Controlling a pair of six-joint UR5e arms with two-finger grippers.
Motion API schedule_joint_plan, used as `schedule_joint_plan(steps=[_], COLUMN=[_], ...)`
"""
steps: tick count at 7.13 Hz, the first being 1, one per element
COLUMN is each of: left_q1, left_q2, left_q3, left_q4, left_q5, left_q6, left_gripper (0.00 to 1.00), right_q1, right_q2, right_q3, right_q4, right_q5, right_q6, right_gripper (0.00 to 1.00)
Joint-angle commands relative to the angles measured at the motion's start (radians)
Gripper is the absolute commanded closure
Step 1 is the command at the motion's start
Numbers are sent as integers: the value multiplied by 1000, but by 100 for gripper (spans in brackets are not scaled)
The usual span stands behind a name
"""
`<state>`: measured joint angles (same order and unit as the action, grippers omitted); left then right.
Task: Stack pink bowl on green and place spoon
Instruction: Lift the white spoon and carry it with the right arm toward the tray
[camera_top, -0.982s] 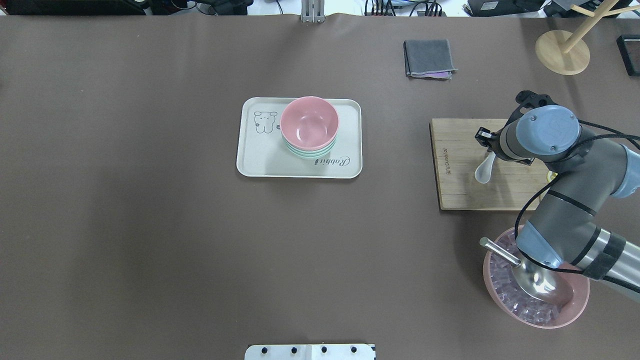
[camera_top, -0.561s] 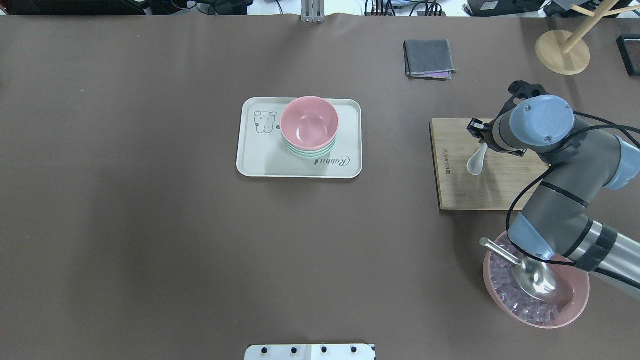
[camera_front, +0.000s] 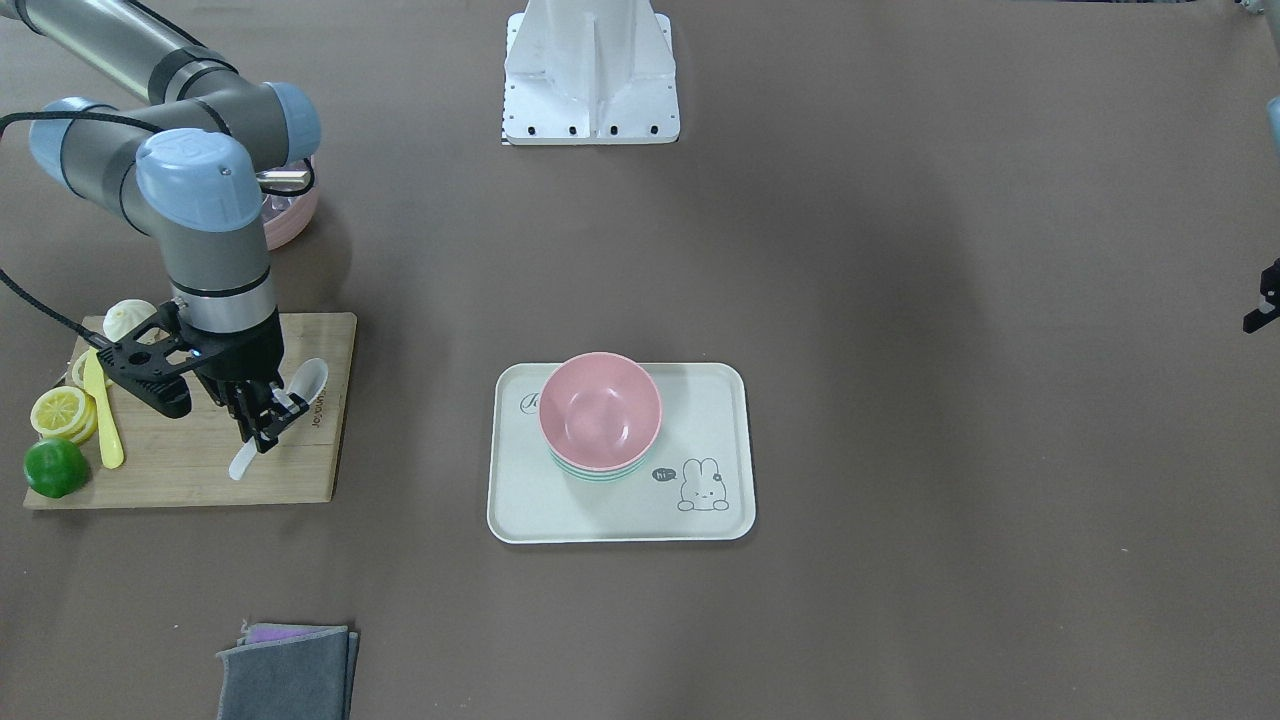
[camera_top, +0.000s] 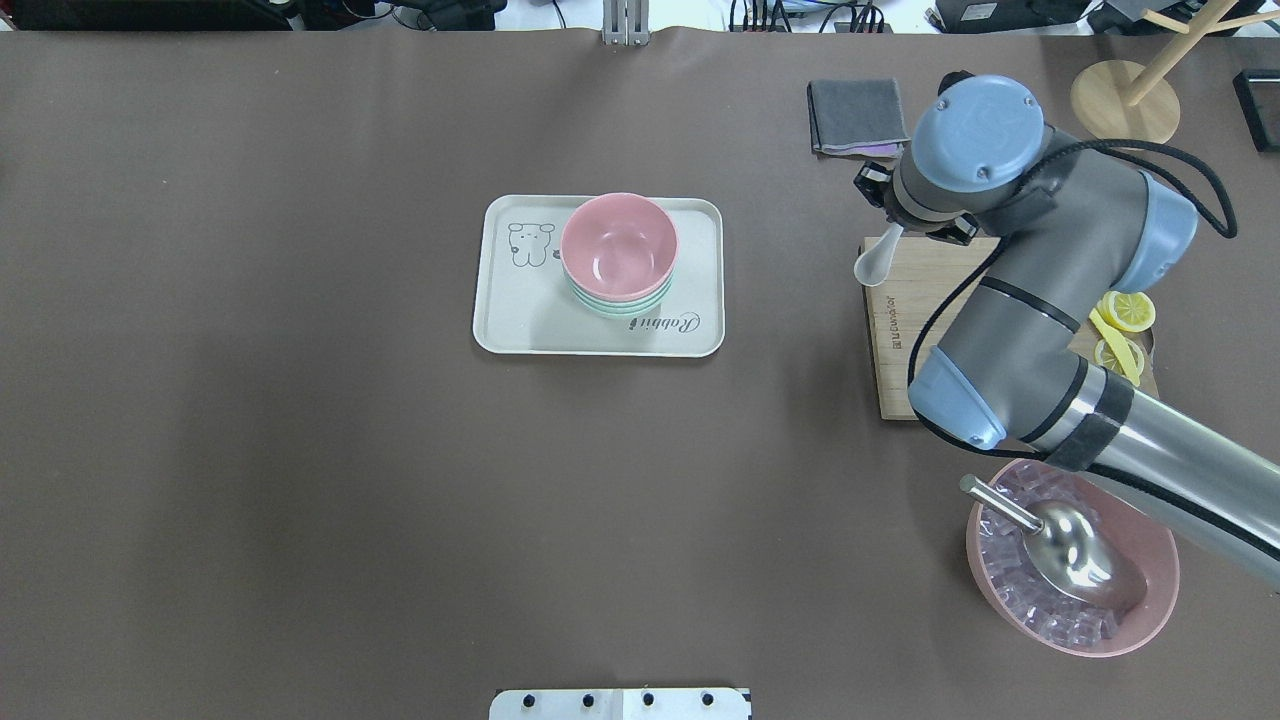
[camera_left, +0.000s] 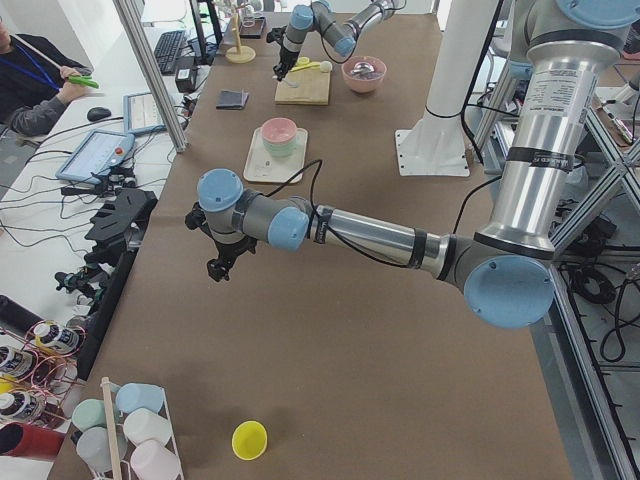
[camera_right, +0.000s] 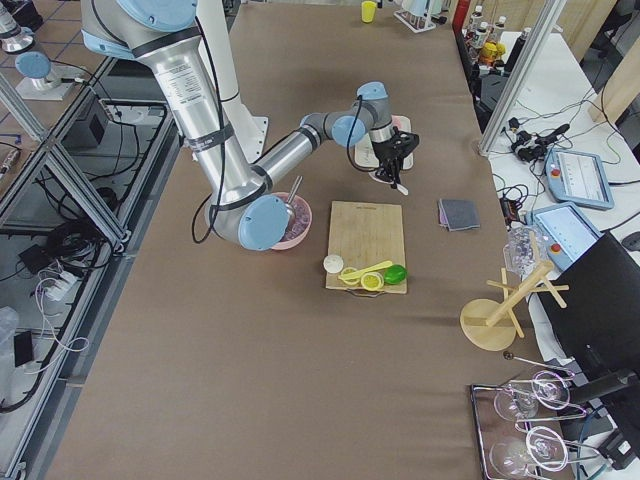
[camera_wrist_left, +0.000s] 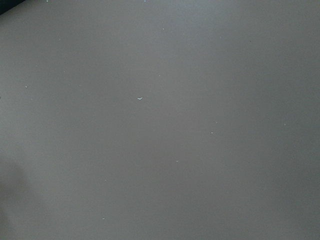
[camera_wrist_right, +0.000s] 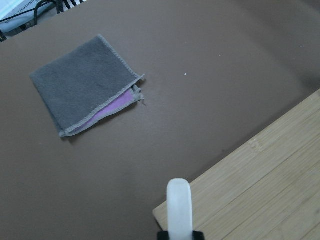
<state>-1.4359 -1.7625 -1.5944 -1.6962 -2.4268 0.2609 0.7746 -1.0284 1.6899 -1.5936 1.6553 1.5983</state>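
The pink bowl (camera_top: 618, 245) sits nested on top of the green bowls (camera_top: 622, 305) on the cream tray (camera_top: 500, 320). It also shows in the front view (camera_front: 600, 405). My right gripper (camera_top: 897, 232) is shut on the handle of the white spoon (camera_top: 873, 263). It holds the spoon above the far left corner of the wooden cutting board (camera_top: 900, 340), to the right of the tray. The front view shows the same gripper (camera_front: 265, 425) and spoon (camera_front: 305, 382). My left gripper (camera_left: 222, 262) hangs over bare table far to the left; I cannot tell whether it is open.
Lemon slices (camera_top: 1125, 312), a lime (camera_front: 55, 467), a yellow knife (camera_front: 100, 410) and a white bun (camera_front: 130, 318) lie on the board. A folded grey cloth (camera_top: 858, 115) lies beyond it. A pink bowl of ice with a metal scoop (camera_top: 1070, 555) stands near right.
My right gripper has carried the spoon from over the middle of the board up and leftwards to its far left corner. The bowls and tray have not moved.
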Motion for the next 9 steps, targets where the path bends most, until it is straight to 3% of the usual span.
schedule_joint_plan(steps=[1,5,9], left_q1=[0,-1,0], left_q2=[0,14,18], left_q3=[-1,-2,5], left_q4=[0,0,-3], left_q5=[0,0,0], left_q6=[-2,3,0], left_gripper=[2,2,2], right_q1=[-17,-84,-175], right_q2=[172,551,571], right_q3=[-34,-470,-504], right_q4=[-142,-166,-163], right_q5=[0,-37,-95], right_q6=[55,190,241], right_gripper=[100,100,100])
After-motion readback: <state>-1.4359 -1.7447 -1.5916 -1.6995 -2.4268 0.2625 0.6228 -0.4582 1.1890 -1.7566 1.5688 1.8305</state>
